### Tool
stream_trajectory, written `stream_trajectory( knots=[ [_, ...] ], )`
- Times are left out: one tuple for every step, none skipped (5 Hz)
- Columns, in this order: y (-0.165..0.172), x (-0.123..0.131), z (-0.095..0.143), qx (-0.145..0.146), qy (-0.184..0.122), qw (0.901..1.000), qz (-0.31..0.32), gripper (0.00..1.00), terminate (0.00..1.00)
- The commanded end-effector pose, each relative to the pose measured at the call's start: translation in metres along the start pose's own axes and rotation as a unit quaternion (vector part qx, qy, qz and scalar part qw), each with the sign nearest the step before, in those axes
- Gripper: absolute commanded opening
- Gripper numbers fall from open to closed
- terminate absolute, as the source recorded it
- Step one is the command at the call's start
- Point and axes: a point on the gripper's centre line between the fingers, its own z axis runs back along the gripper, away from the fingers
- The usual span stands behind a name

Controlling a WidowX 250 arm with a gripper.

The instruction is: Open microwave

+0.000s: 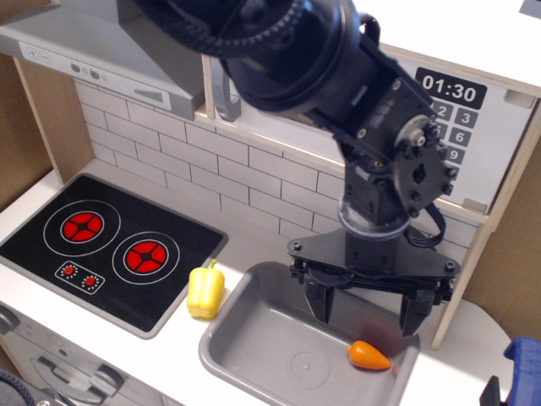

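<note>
In the only view, the gripper [367,315] hangs low at centre right over the grey sink [254,355], jaws spread wide and empty, just above a toy carrot [369,356]. The microwave [473,135] sits upper right, door apparently shut, its grey bar handle [223,93] left of the arm. The approach seems not yet made: next the arm must rise to that handle.

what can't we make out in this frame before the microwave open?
- Microwave window and most of the door: hidden behind the arm; whether it is shut or ajar is unreadable.
- Grey bar handle: only a short stretch shows left of the arm.
- Keypad: left column covered by the wrist.
- Claw: open over the sink, holding nothing.
- Blue object: cut off by the right edge.
</note>
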Motion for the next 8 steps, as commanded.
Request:
stream_trajectory(
  knots=[
    [0.0,0.0,0.0,0.0,0.0,1.0,0.0,1.0,0.0],
    [0.034,0.028,0.027,0.004,-0.032,0.9994,-0.011,1.0,0.0],
    [0.069,0.064,0.053,0.015,-0.063,0.9979,0.003,1.0,0.0],
    [0.095,0.097,0.068,0.018,-0.078,0.9968,0.004,1.0,0.0],
    [0.117,0.126,0.082,0.015,-0.093,0.9955,0.009,1.0,0.0],
    [0.126,0.148,0.083,0.012,-0.097,0.9952,0.005,1.0,0.0],
    [0.136,0.162,0.077,0.026,-0.112,0.9934,-0.004,1.0,0.0],
    [0.144,0.172,0.074,0.031,-0.118,0.9924,-0.013,1.0,0.0]
  ],
)
